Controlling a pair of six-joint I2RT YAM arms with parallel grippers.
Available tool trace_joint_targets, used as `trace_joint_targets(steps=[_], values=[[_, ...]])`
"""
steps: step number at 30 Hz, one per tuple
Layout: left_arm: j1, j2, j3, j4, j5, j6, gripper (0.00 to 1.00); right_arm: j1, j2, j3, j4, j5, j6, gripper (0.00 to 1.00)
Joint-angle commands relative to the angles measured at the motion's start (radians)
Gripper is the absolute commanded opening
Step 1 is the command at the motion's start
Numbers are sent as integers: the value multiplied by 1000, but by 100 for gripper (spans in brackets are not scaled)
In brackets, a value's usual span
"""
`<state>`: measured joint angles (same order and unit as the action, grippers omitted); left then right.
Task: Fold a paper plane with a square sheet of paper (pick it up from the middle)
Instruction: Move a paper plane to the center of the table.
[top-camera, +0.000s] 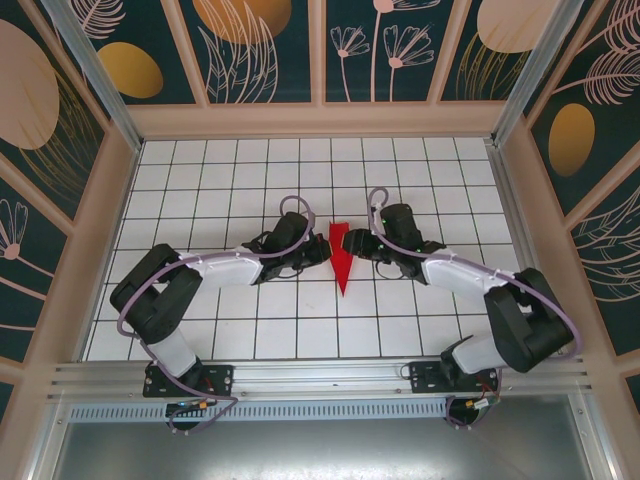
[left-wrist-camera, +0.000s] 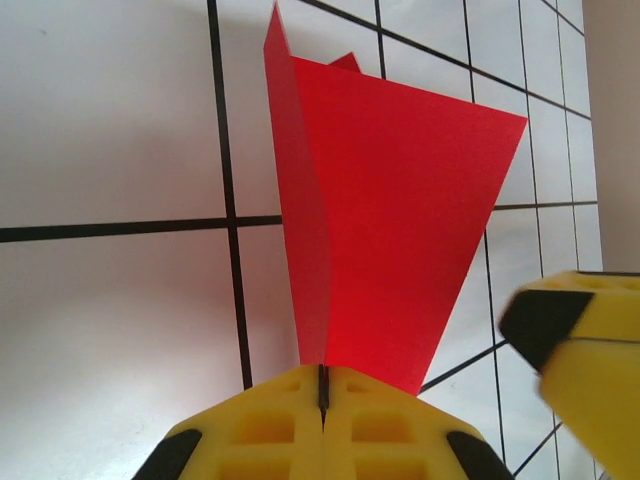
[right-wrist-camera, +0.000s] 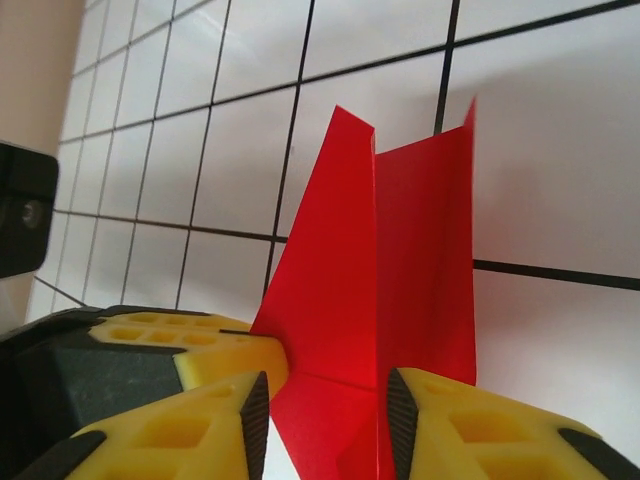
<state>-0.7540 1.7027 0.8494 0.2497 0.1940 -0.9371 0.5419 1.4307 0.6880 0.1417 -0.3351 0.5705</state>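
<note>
The red sheet of paper (top-camera: 341, 256) is folded into a slim pointed paper plane and lies at the table's middle with its tip toward the near edge. My left gripper (top-camera: 323, 250) meets it from the left. In the left wrist view this gripper (left-wrist-camera: 322, 388) is shut on the paper's (left-wrist-camera: 390, 220) upright central fold. My right gripper (top-camera: 357, 245) comes in from the right. In the right wrist view its jaws (right-wrist-camera: 325, 420) stand apart, straddling the paper (right-wrist-camera: 380, 260), with the raised fold and one flap between the pads.
White gridded tiles (top-camera: 240, 170) cover the table, with raised walls on three sides and a metal rail (top-camera: 320, 375) at the near edge. A yellow finger of the right gripper (left-wrist-camera: 585, 350) shows close beside the paper in the left wrist view.
</note>
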Motion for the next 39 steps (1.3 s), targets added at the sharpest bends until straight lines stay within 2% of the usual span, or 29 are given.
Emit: trace_joint_targets(steps=[1, 9, 15, 20, 24, 34, 39], values=[[-1, 5, -19, 67, 28, -8, 0, 20, 48, 43, -42, 33, -18, 37], [-1, 43, -26, 52, 11, -15, 0, 26, 109, 51, -57, 33, -10, 38], [0, 72, -38, 54, -1, -29, 0, 33, 124, 32, -69, 42, -15, 43], [1, 79, -49, 63, -8, -39, 0, 42, 162, 39, -63, -19, -24, 44], [1, 80, -52, 64, -10, -41, 0, 54, 178, 41, -73, -21, -27, 45], [3, 90, -59, 63, -18, -42, 0, 70, 143, 37, -133, 53, -17, 58], [3, 87, -58, 64, -13, -43, 0, 73, 132, 50, -177, 61, 8, 58]])
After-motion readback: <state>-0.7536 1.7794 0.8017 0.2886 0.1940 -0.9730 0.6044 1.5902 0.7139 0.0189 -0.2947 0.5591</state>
